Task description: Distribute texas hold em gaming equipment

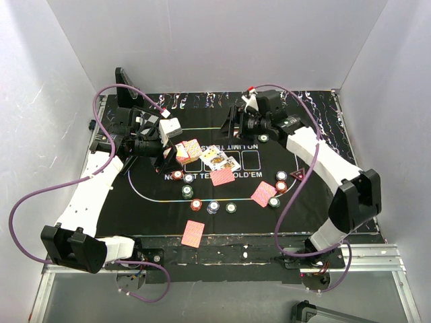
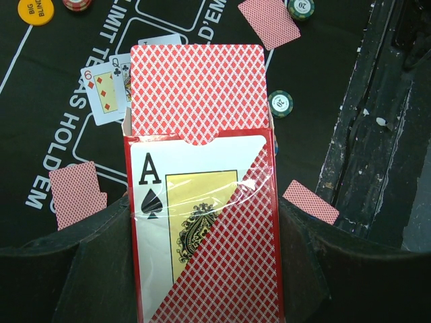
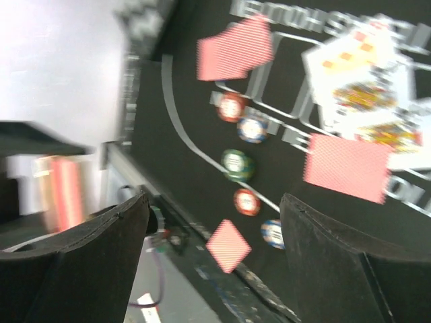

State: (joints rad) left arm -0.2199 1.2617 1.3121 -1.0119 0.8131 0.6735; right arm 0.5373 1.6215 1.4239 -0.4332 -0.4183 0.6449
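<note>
Centrally, the left gripper point(image 2: 202, 222) is clamped on an opened card box point(image 2: 209, 269), with one finger point(image 2: 81, 269) pressed against each long edge. The box front shows an ace of spades under clear wrap. A stack of red-backed cards point(image 2: 199, 87) stands partly out of the box mouth, pointing away from the wrist.

Seen from above, the held box hovers over the left-centre of the black mat point(image 1: 155, 202), just beside the face-up cards point(image 1: 219, 158) spread in the middle. In the left wrist view one of these reads as a six of diamonds, and the next is partly hidden behind the stack.

Face-down cards lie well apart from the box:
- One point(image 1: 222, 176) lies near the centre.
- An overlapping pair lies to the right.
- One point(image 1: 192, 233) lies at the near edge of the mat.

A loose arc of chips point(image 1: 196, 204) runs along the near side. A dark-red triangle marker point(image 1: 297, 175) sits at the right, and a yellow disc point(image 2: 35, 9) lies further out.

The right gripper point(image 3: 214, 215) hangs over the far middle of the mat. Its fingers are spread wide with nothing between them, and its wrist view is blurred.
</note>
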